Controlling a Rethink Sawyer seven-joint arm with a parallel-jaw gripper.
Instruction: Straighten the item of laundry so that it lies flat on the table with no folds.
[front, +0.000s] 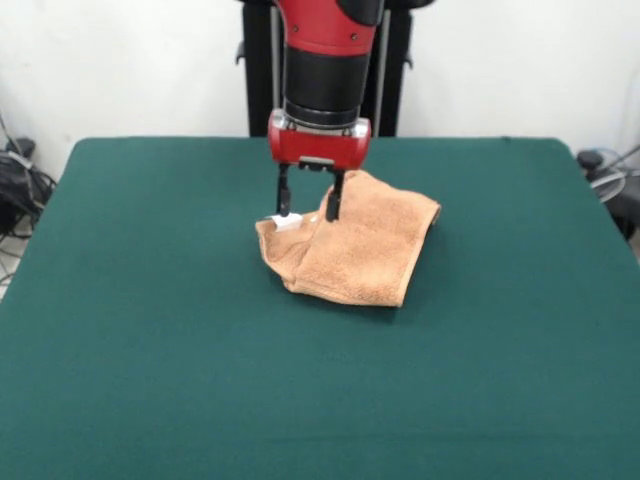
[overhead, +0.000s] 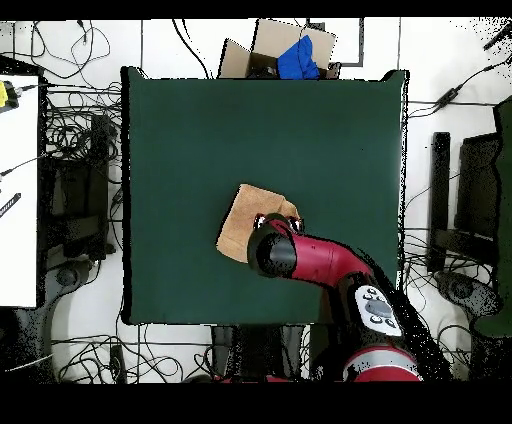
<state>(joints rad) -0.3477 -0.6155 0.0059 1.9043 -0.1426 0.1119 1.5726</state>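
The orange-tan towel lies folded over on the green table, near its middle. A small white tag shows at the towel's far-left corner. My gripper hangs straight down over that corner, open, with one finger by the tag and the other above the cloth. In the overhead view the towel pokes out from under my arm, which hides part of it and the gripper's tips.
The robot's pedestal stands at the table's far edge. Cables lie on the floor beside the table. A cardboard box with blue cloth sits beyond the table's edge in the overhead view.
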